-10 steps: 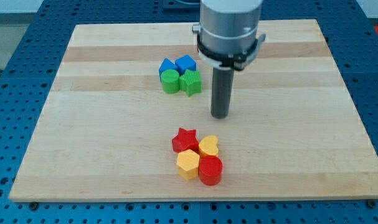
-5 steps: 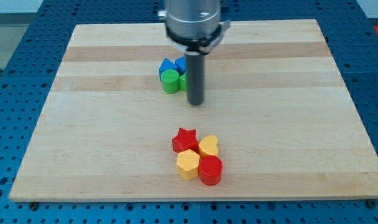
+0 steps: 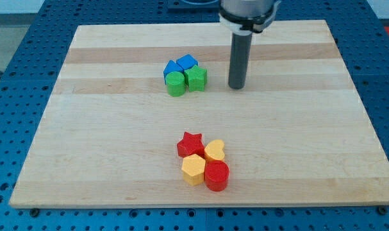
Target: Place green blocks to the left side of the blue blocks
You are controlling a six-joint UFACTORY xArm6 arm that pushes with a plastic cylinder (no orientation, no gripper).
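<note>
Two blue blocks and two green blocks sit in a tight cluster in the board's upper middle. The blue block at the left [image 3: 171, 68] and the blue block at the right [image 3: 187, 62] are at the back. A round green block [image 3: 175, 83] and a green star-like block [image 3: 196, 78] touch them in front. My tip [image 3: 237, 86] rests on the board to the right of the cluster, about a block's width from the green star-like block, touching nothing.
A second cluster lies at the lower middle: a red star [image 3: 190, 144], a yellow heart [image 3: 215, 151], a yellow hexagon [image 3: 193, 169] and a red cylinder [image 3: 216, 176]. The wooden board [image 3: 104, 147] lies on a blue perforated table.
My tip swung left to the cluster's front right, then moved right and up to its right side. The green star-like block and right blue block shifted slightly left and up.
</note>
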